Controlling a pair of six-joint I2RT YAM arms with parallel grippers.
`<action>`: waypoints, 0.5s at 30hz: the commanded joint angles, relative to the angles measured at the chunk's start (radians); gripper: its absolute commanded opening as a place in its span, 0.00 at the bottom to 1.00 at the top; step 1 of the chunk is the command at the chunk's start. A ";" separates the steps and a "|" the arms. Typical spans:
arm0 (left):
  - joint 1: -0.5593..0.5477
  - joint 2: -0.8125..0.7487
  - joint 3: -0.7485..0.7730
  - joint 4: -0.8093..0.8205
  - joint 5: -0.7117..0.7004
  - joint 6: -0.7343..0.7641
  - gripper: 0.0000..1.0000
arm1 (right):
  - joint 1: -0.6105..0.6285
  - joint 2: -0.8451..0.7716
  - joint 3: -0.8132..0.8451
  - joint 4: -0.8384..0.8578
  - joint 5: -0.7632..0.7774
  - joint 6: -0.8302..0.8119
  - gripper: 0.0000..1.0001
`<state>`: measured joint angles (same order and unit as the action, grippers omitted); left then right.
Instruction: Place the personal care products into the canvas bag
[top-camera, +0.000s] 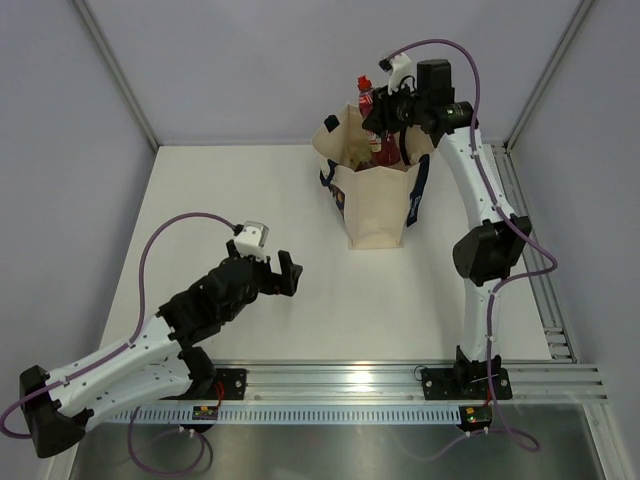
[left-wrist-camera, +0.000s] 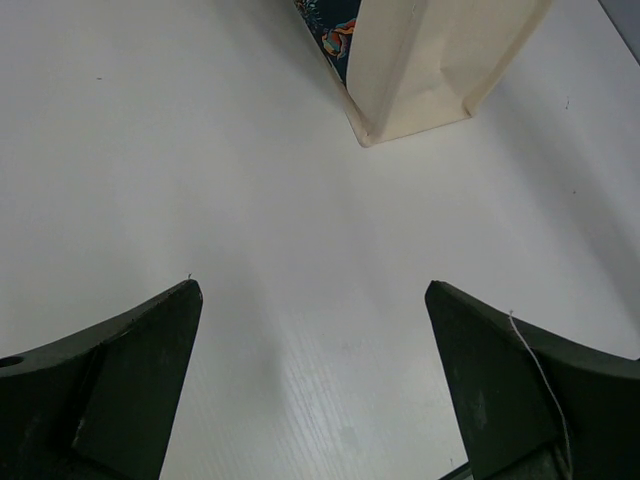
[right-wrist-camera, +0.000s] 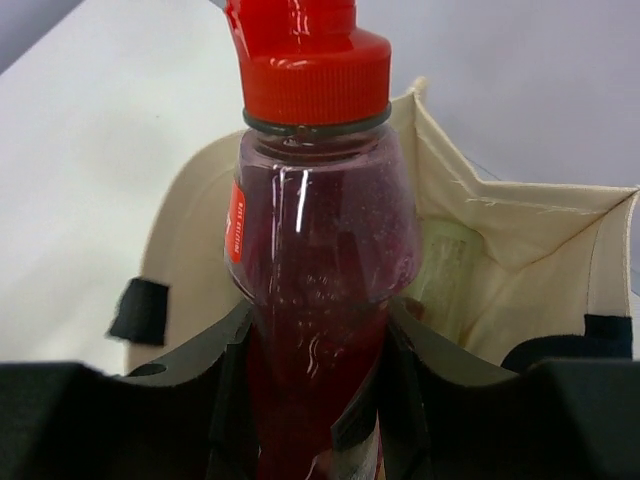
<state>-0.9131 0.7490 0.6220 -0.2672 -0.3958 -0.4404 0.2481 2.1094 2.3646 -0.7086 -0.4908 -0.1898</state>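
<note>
A white table (top-camera: 230, 200) sits between pale grey walls (top-camera: 250, 70). At left, the left gripper (top-camera: 281, 272) hangs low over bare tabletop, jaws spread wide and holding nothing, apparently parked clear of the work. Further right the canvas bag (top-camera: 378, 205) stands upright, mouth open. Above it the right gripper (top-camera: 388, 125) clamps a dark red bottle (right-wrist-camera: 315, 290) by its body, red cap uppermost, likely so it can go straight down beside a pale bottle (right-wrist-camera: 447, 265) inside.

Top external: high behind the arm bases (top-camera: 465, 383), facing down and forward; whole table (top-camera: 230, 180) in view, far.
Left wrist: low over the table, facing the canvas bag (left-wrist-camera: 420, 70) base; mid-range.
Right wrist: very near, above the bag mouth; red-capped bottle (right-wrist-camera: 315, 280) fills frame.
Shared: the bag, all three views.
</note>
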 joint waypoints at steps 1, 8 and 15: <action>0.008 0.003 0.033 0.079 -0.011 0.012 0.99 | 0.008 0.018 0.022 0.129 0.051 0.027 0.00; 0.025 -0.007 0.016 0.089 -0.008 0.019 0.99 | -0.009 -0.109 -0.287 0.001 -0.141 -0.034 0.00; 0.074 0.010 0.013 0.126 0.055 0.034 0.99 | -0.035 -0.117 -0.360 -0.127 -0.082 -0.051 0.37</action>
<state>-0.8642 0.7494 0.6220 -0.2256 -0.3748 -0.4259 0.2333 2.0960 1.9553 -0.7799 -0.5423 -0.2321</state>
